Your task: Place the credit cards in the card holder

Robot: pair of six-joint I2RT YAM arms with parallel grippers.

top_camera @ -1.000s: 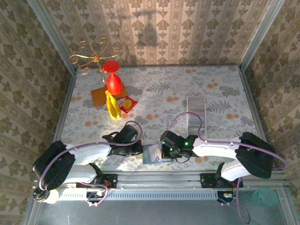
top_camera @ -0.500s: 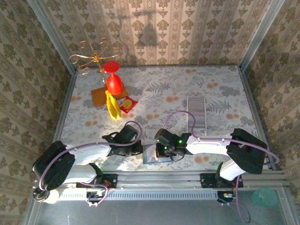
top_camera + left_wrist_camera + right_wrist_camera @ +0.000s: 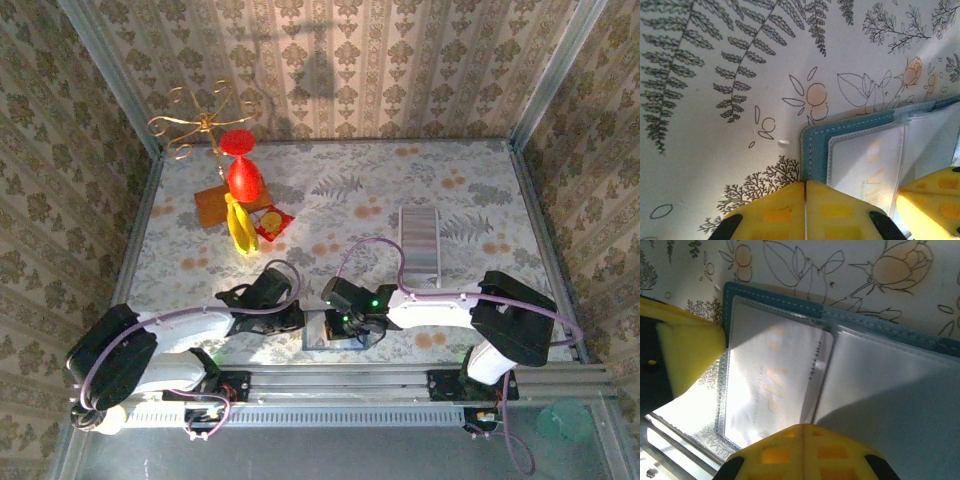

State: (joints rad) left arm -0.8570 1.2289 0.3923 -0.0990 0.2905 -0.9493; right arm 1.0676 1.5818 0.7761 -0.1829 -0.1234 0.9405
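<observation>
The dark-teal card holder (image 3: pixel 318 338) lies open on the table's near edge between my two grippers. Its stitched teal border (image 3: pixel 815 145) frames clear sleeves. A white credit card (image 3: pixel 770 375) with gold lettering sits in the left sleeve, and the same credit card (image 3: pixel 865 162) is seen from the other side. My left gripper (image 3: pixel 805 182) is shut, its yellow tips resting at the holder's left edge. My right gripper (image 3: pixel 805 426) is shut too, its tips over the fold between the sleeves. In the top view, left gripper (image 3: pixel 297 320) and right gripper (image 3: pixel 337 322) flank the holder.
A pale grey ridged rectangle (image 3: pixel 420 240) lies mid-right. At the back left stand a red goblet (image 3: pixel 242 170), a banana (image 3: pixel 238 225), a brown board (image 3: pixel 215 205), a small red packet (image 3: pixel 272 222) and a gold wire stand (image 3: pixel 200 125). The metal rail (image 3: pixel 330 380) borders the near edge.
My right gripper has slid left across the card holder, and the holder has shifted a little left with it. The left arm has barely moved.
</observation>
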